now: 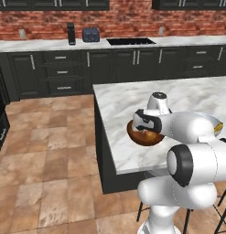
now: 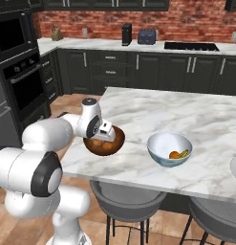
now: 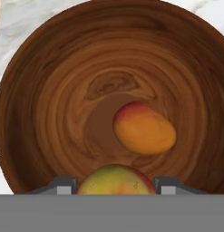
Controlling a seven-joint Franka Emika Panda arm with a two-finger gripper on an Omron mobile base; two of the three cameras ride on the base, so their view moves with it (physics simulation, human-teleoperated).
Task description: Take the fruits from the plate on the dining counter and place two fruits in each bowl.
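In the hand view, a yellow-green fruit [image 3: 115, 180] is seen pinched between the claw's [image 3: 114, 183] fingertips, with an orange-red fruit [image 3: 144, 128] lying just beyond it on the floor of the wooden bowl [image 3: 50, 113]. From the right base view, two fruits [image 2: 178, 154] are shown in the white-blue bowl [image 2: 169, 148], to the claw's right on the dining counter [image 2: 157, 115]

A home kitchen: brick wall [image 1: 132, 18], dark cabinets [image 1: 64, 73], wall oven [image 2: 19, 62], marble dining counter [image 2: 186, 124].
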